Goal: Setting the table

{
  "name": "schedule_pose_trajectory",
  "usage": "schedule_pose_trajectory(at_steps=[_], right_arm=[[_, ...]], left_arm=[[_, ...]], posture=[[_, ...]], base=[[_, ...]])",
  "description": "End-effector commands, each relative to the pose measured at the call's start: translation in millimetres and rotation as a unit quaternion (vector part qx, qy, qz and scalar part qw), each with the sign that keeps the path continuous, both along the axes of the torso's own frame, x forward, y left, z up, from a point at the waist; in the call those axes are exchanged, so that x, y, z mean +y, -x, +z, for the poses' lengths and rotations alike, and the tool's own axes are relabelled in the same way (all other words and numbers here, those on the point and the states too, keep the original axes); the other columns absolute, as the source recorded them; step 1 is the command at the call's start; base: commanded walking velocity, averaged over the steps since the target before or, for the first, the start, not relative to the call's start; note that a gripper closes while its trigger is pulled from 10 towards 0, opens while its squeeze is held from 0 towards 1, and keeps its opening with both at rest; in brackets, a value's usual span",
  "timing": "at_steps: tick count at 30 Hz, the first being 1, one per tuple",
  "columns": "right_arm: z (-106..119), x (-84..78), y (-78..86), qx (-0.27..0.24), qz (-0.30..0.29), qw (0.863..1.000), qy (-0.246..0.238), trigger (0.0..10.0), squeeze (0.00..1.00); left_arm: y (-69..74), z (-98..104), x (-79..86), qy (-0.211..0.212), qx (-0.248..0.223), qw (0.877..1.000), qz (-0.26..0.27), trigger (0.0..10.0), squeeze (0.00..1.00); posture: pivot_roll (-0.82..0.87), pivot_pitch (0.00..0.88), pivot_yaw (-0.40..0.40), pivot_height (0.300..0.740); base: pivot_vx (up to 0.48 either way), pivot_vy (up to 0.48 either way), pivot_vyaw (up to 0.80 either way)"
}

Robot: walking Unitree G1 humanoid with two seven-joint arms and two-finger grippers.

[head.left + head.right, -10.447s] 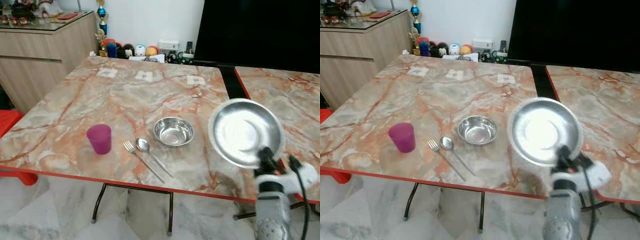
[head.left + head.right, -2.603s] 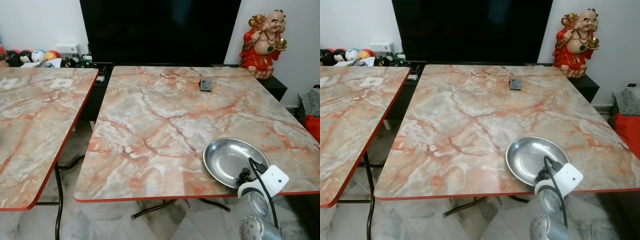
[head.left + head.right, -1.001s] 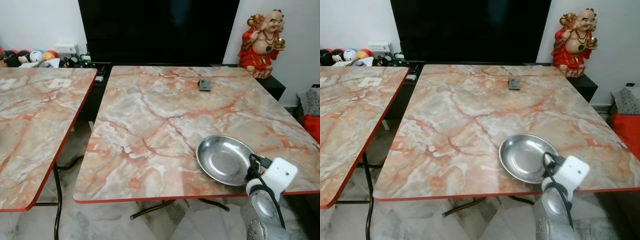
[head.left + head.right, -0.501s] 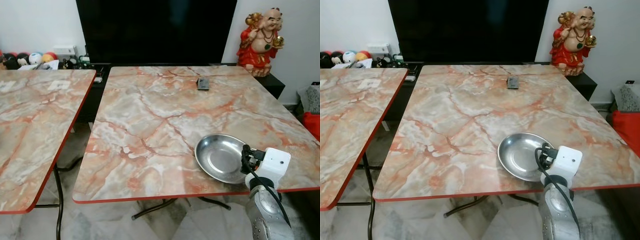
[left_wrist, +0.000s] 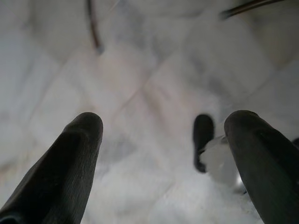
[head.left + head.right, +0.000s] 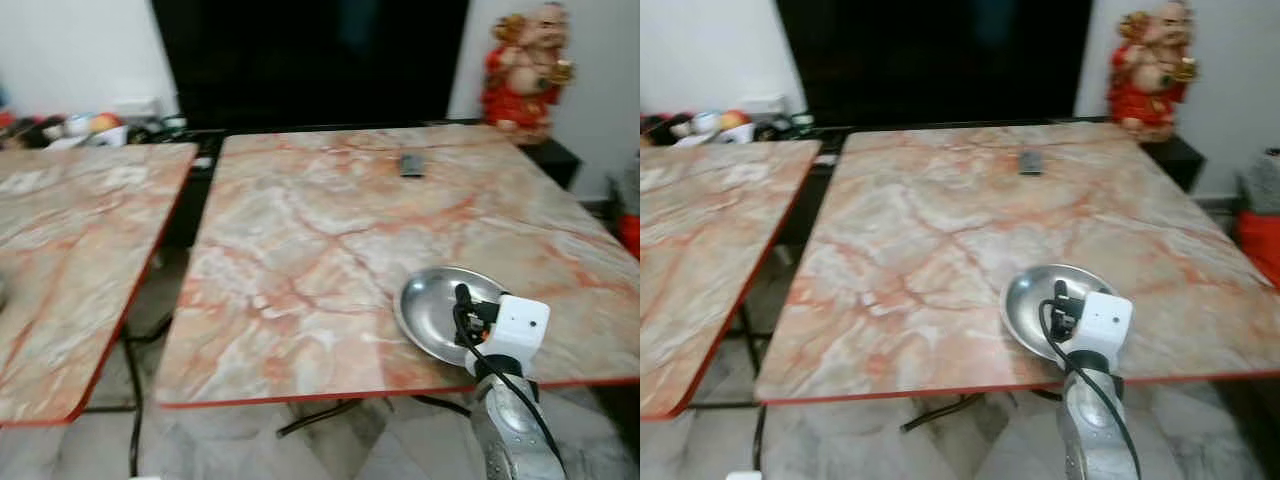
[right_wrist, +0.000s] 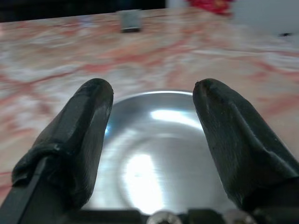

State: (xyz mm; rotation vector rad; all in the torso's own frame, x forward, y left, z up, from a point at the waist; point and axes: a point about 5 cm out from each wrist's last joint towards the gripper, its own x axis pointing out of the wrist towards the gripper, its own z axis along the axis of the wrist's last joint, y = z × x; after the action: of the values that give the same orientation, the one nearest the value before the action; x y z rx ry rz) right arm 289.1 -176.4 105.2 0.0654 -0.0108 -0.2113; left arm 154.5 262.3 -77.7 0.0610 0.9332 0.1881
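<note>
Shallow round steel plate (image 7: pixel 154 144) rests on the orange-veined marble-pattern table (image 6: pixel 300 250), close to its red near edge, directly ahead of the right gripper (image 7: pixel 152 93) and framed between its two black fingers (image 7: pixel 81 135). Those fingers stand spread wide, gripping nothing, with the plate's rim just beneath their tips in the right wrist view. The left gripper (image 5: pixel 163 154) hangs beside the robot over pale tiled floor (image 5: pixel 154 84), its fingers likewise parted and empty.

The risk now appears to lie in the pull-back: a fingertip catching the rim could tip the light dish or drag it toward the red edge, which sits just behind the gripper, and from there it could slide off. A smooth tabletop would offer little resistance.

Farther ahead of the gripper lies a small dark rectangular object (image 6: pixel 410 165), and beyond it, to the right, a red figurine (image 6: pixel 522 65) stands in front of the wall. No brand, label or writing is legible anywhere; the head views are blurred.
</note>
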Motion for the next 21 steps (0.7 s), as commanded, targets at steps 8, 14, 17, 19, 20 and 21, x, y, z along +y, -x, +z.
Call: schedule_pose_trajectory(at_steps=[8,14,17,19,20,21], right_arm=[[9.9,2.0,-8.9,-0.021,0.009,1.000,0.005,10.0,0.00],[6.7,14.7,-11.6,-0.016,0.030,0.999,-0.014,10.0,0.00],[5.0,21.8,-11.8,-0.013,0.041,0.999,-0.022,10.0,0.00],[5.3,24.3,-12.4,-0.014,0.045,0.999,-0.023,10.0,0.00],[5.5,27.3,-12.9,-0.015,0.048,0.998,-0.026,10.0,0.00],[5.5,28.2,-13.1,-0.015,0.049,0.998,-0.027,10.0,0.00]], left_arm=[[18.6,-5.5,7.7,0.006,0.030,0.999,0.029,10.0,0.00],[22.7,-7.8,5.1,0.009,0.036,0.999,0.032,10.0,0.00],[24.5,-8.4,5.3,0.009,0.037,0.999,0.033,10.0,0.00],[25.3,-8.5,5.4,0.009,0.038,0.999,0.033,10.0,0.00],[27.1,-9.0,5.6,0.009,0.039,0.999,0.033,10.0,0.00],[27.8,-9.3,5.5,0.009,0.040,0.999,0.032,10.0,0.00]], posture=[[0.03,0.000,0.021,0.740],[0.04,0.000,0.014,0.740],[0.05,0.000,0.012,0.740],[0.05,0.000,0.012,0.740],[0.05,0.000,0.016,0.740],[0.05,0.000,0.017,0.740]], base=[[0.000,0.475,0.75],[0.000,0.476,0.00],[0.000,0.476,0.00],[0.000,0.478,0.00],[0.000,0.476,0.00],[0.000,0.476,0.00]])
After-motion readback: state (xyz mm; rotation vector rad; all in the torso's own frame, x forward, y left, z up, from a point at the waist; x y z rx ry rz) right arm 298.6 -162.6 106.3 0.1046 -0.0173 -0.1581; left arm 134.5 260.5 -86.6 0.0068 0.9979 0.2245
